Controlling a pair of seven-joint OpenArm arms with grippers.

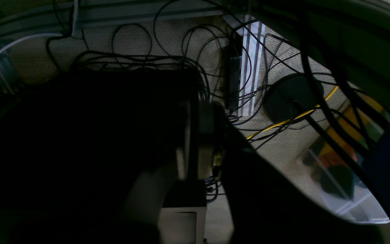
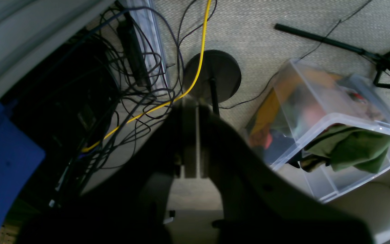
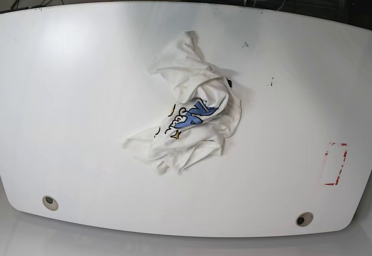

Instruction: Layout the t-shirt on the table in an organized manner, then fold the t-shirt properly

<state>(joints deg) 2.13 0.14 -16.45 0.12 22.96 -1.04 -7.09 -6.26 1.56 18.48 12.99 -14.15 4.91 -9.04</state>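
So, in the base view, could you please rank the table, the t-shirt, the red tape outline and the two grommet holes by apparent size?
1. table
2. t-shirt
3. red tape outline
4. grommet holes, which look alike

A robotics lab or test room, by the look of it: a bare white table (image 3: 70, 93) marked with a red tape rectangle (image 3: 335, 163), tangled black cables (image 1: 188, 67) and a yellow cable (image 2: 200, 51) across grey carpet (image 2: 283, 13), beside a clear plastic bin (image 2: 333, 128) stuffed with clothes.
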